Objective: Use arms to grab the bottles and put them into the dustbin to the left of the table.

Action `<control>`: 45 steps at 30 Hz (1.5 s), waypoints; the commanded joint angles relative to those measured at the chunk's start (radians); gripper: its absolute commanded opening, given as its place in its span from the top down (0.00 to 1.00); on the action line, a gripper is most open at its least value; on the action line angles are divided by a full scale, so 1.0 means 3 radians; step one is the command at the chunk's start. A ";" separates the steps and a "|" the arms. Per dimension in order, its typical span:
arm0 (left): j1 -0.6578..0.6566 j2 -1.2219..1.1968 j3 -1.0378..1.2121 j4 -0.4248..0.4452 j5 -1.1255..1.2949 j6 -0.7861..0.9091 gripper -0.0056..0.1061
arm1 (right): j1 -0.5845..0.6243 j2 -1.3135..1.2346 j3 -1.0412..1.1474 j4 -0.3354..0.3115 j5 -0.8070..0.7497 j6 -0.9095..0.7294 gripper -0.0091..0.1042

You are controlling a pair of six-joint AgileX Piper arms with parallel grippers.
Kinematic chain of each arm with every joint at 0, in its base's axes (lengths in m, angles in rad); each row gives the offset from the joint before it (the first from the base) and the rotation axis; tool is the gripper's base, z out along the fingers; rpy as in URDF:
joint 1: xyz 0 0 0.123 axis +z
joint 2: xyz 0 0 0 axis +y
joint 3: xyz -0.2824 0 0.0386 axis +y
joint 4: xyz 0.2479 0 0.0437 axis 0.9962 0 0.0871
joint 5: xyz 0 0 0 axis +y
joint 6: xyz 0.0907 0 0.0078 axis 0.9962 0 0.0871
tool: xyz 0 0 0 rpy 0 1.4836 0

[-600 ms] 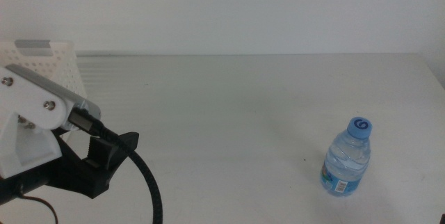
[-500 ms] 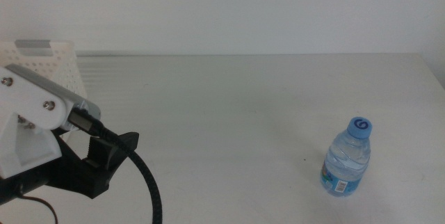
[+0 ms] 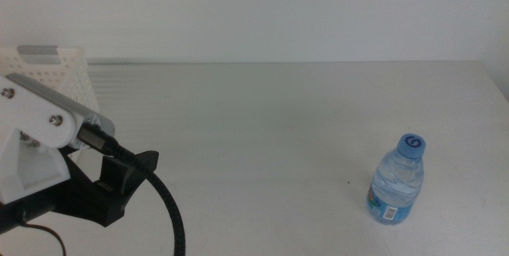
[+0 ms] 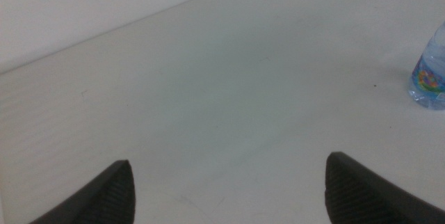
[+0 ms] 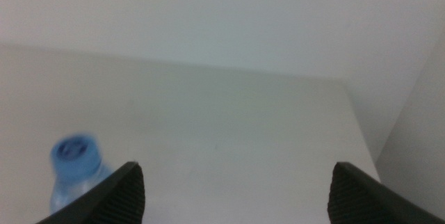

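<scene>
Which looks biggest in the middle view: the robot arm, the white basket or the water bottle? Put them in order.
1. The left arm fills the most picture, but it sits nearest the camera, so that may mislead.
2. The white basket, only partly seen behind the arm.
3. The water bottle, smallest.

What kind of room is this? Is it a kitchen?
Probably not a kitchen. It looks like a robot test bench or lab: a plain white table against a bare wall, a white robot arm with a thick black cable, one water bottle, and a white perforated basket at the left.
</scene>
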 commanded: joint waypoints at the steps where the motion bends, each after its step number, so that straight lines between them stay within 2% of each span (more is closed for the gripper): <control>1: -0.0015 -0.0027 -0.0107 -0.0066 -0.0245 -0.0017 0.14 | -0.0010 0.0237 -0.0152 -0.0088 -0.0559 0.0070 0.08; 7: -0.0015 -0.0027 -0.0107 -0.0066 -0.0245 -0.0017 0.14 | 0.0098 0.0610 -0.0084 -0.0600 -0.1153 0.0888 0.08; 13: -0.0015 -0.0027 -0.0107 -0.0066 -0.0245 -0.0017 0.14 | 0.0160 0.0947 0.0196 -0.0838 -0.1847 0.1827 0.08; 18: -0.0015 -0.0027 -0.0107 -0.0066 -0.0245 -0.0017 0.14 | 0.0173 0.1087 0.0513 -0.1037 -0.2383 0.2211 0.08; 22: -0.0015 -0.0027 -0.0107 -0.0066 -0.0245 -0.0017 0.14 | 0.0271 0.1091 0.0638 -0.1188 -0.2449 0.2163 0.08; 26: -0.0015 -0.0027 -0.0107 -0.0066 -0.0245 -0.0017 0.14 | 0.0474 0.1138 0.0710 -0.1224 -0.2438 0.1747 0.08; 31: -0.0015 -0.0027 -0.0107 -0.0066 -0.0245 -0.0017 0.14 | 0.0839 0.1335 0.0723 -0.1097 -0.2439 0.1168 0.08; 34: -0.0015 -0.0027 -0.0107 -0.0066 -0.0245 -0.0017 0.14 | 0.1024 0.1532 0.0723 -0.0928 -0.2478 0.0890 0.08; 36: -0.0015 -0.0027 -0.0107 -0.0066 -0.0245 -0.0017 0.14 | 0.1101 0.1714 0.0723 -0.0848 -0.2617 0.0753 0.08; 45: -0.0015 -0.0027 -0.0107 -0.0066 -0.0245 -0.0017 0.14 | 0.1120 0.2787 0.0723 -0.0832 -0.3721 0.0617 0.08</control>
